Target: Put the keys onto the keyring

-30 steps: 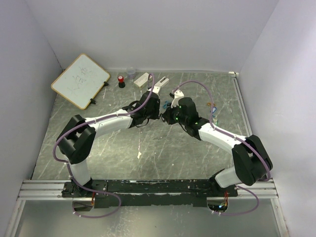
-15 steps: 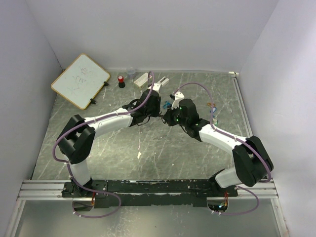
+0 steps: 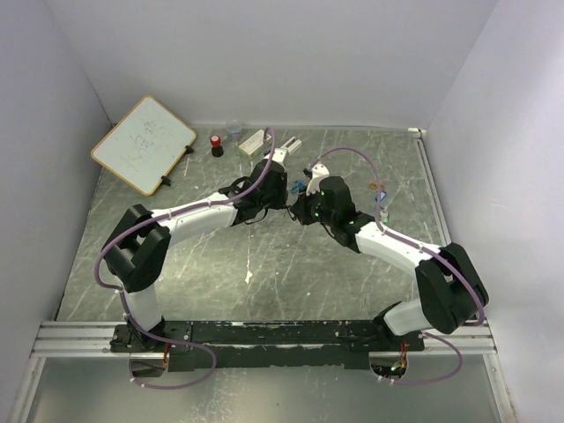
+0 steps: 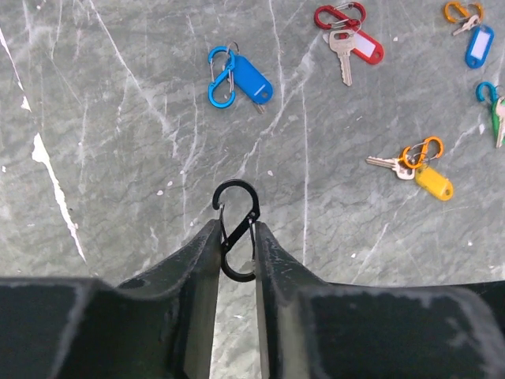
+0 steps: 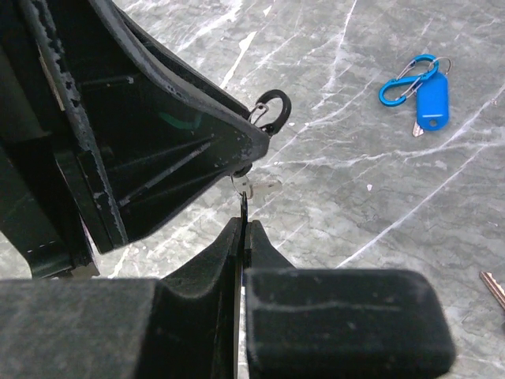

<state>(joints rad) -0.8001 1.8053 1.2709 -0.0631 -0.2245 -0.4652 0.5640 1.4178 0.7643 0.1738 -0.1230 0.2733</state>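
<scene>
Top external: the left arm [image 3: 198, 213] and the right arm [image 3: 397, 247] are seen stretched toward the middle of the marbled table [image 3: 264, 264], their black ends nearly meeting. A few of the keys [image 3: 381, 196] are made out as small coloured specks to the right of that meeting point. A whiteboard [image 3: 144, 144], a red-capped cylinder [image 3: 216, 145] and two white blocks [image 3: 253, 141] are placed along the far edge.

Left wrist: a black carabiner [image 4: 237, 225] is gripped by the left gripper [image 4: 237, 237], with both fingers pressed to its sides and its upper loop showing past the tips. On the table beyond it are spread a blue tag [image 4: 252, 77] on a blue clip [image 4: 221, 76], a red tag [image 4: 367, 47] with a silver key [image 4: 342, 59], a yellow tag [image 4: 434, 181] on an orange clip [image 4: 422, 150], a second blue tag [image 4: 478, 46] and, cut by the right edge, a green tag [image 4: 497, 118]. All are well apart from the carabiner.

Right wrist: the right gripper [image 5: 241, 225] is closed, its fingers pinched on a thin dark strip [image 5: 241, 207] whose kind cannot be told. A small pale key [image 5: 246, 185] is seen just above the tips, directly under the tip of the left gripper, where the black carabiner is held off the table. The blue tag is seen lying well to the right.
</scene>
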